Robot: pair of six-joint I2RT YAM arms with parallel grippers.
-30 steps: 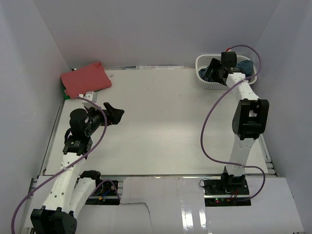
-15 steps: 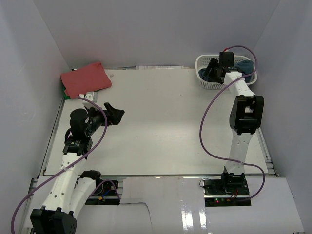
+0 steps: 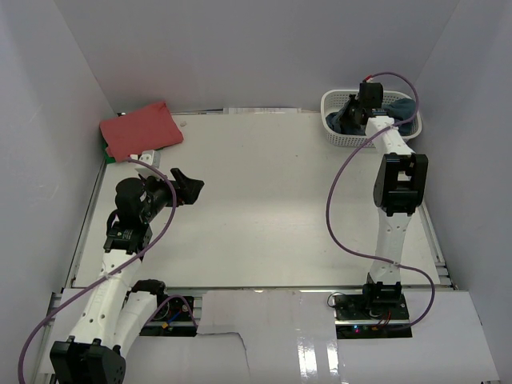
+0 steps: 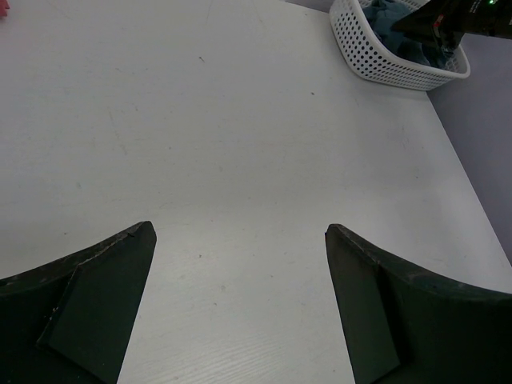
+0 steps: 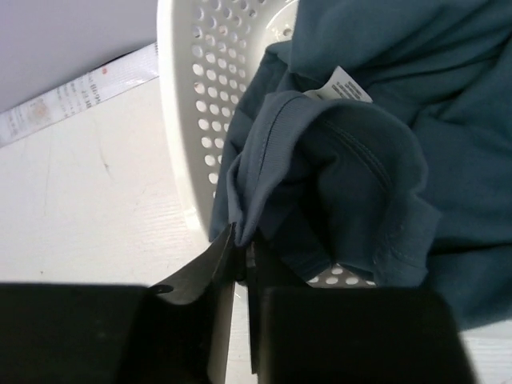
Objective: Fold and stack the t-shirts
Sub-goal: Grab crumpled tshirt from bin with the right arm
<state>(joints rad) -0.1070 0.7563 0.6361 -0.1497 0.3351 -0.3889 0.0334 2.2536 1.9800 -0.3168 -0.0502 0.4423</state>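
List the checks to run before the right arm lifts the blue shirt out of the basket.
1. Right jaws shut on a fold of the blue shirt: ok.
2. Jaws pinch cloth only, not the basket wall: ok, as far as the wrist view shows.
3. Grip deep enough to hold: cannot tell; only an edge is pinched.
4. The basket held down: not ok; nothing holds it.
5. Left jaws open and empty above the table: ok.
6. Red shirt folded at the far left corner, out of the way: ok.
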